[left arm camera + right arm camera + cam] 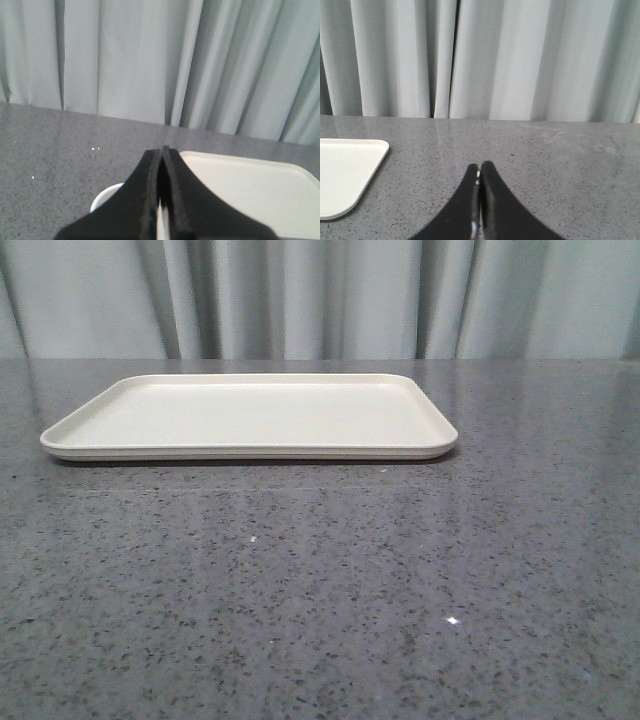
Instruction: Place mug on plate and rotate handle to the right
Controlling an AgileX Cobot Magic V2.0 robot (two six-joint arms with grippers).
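Observation:
The cream-white plate [250,415] lies at the back middle of the grey table, with nothing on it. It also shows in the left wrist view [250,190] and the right wrist view [345,175]. My left gripper [161,149] is shut and empty. Under its fingers a white rounded rim shows, seemingly the mug [104,198], on the table just left of the plate's near corner. The smiley face and the black handle are hidden. My right gripper [479,165] is shut and empty, above bare table to the right of the plate. Neither gripper nor the mug shows in the front view.
A grey speckled tabletop [320,590] stretches in front of the plate. A pale pleated curtain [320,295] hangs behind the table's far edge.

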